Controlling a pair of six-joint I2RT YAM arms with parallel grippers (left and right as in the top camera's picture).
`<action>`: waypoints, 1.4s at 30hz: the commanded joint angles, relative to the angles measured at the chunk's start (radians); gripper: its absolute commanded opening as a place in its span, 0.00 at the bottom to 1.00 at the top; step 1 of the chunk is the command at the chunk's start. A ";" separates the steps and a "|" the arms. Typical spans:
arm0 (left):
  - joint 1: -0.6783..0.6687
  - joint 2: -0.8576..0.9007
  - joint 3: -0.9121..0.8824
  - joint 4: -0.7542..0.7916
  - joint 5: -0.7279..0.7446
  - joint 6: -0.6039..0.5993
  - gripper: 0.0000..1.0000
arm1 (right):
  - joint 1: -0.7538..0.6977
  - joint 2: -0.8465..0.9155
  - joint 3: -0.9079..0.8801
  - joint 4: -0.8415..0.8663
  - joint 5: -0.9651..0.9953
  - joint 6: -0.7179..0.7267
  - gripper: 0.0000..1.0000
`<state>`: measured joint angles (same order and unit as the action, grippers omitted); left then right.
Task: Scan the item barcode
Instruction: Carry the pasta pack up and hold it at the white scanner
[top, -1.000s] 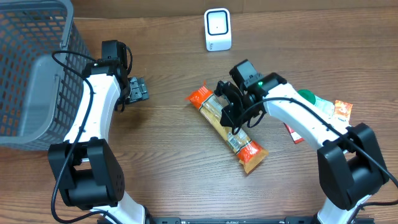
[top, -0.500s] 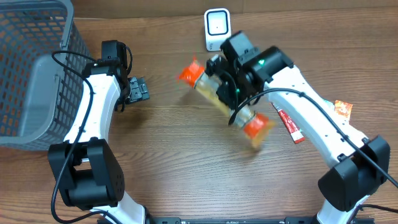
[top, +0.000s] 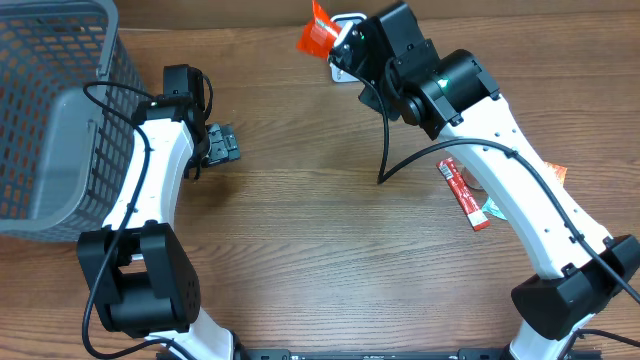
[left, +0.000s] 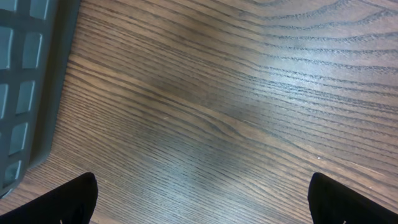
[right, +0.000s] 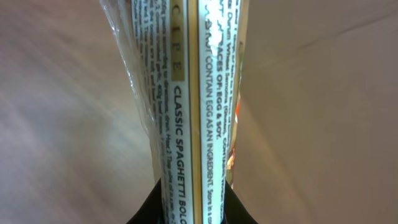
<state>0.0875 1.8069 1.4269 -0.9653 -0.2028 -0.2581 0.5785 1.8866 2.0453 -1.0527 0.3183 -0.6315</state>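
Overhead: right gripper (top: 352, 52) is clamped on the spaghetti packet (top: 315, 32) and holds it off the table at the far edge, right on top of the white scanner (top: 348, 18), which is mostly covered by the wrist. Only the packet's orange end shows, sticking out up-left of the fingers, so the long axis runs roughly from the gripper toward the far-left. Left gripper (top: 222, 145) is parked beside the grey basket (top: 50, 120), jaws apart, nothing in it, well away from packet and scanner; the right arm is the only one in play. Two sauce sachets (top: 462, 190) lie loose on the table under the right arm, not involved. Left wrist: bare wood table (left: 217, 93), basket (left: 25, 93) corner at left, left gripper (left: 205, 202) fingertips spread to both bottom corners, released. Right wrist: right gripper (right: 189, 214) pinches the spaghetti packet (right: 186, 93) near its middle, and the packet runs straight up out of the jaws. The face toward the camera shows ingredient text and the back seam, no barcode visible. Can't tell which face points at the scanner; my guess is the next move is a roll about the long axis until it reads.
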 joint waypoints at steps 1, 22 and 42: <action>0.003 0.004 0.008 0.001 -0.007 0.008 1.00 | 0.002 -0.022 0.066 0.115 0.118 -0.138 0.03; 0.003 0.004 0.008 0.001 -0.007 0.008 1.00 | 0.011 0.327 0.066 0.885 0.128 -0.425 0.03; 0.003 0.004 0.008 0.001 -0.007 0.008 1.00 | 0.010 0.541 0.066 1.345 0.127 -0.418 0.03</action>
<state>0.0875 1.8069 1.4269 -0.9649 -0.2028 -0.2581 0.5835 2.4519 2.0563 0.2291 0.4263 -1.0550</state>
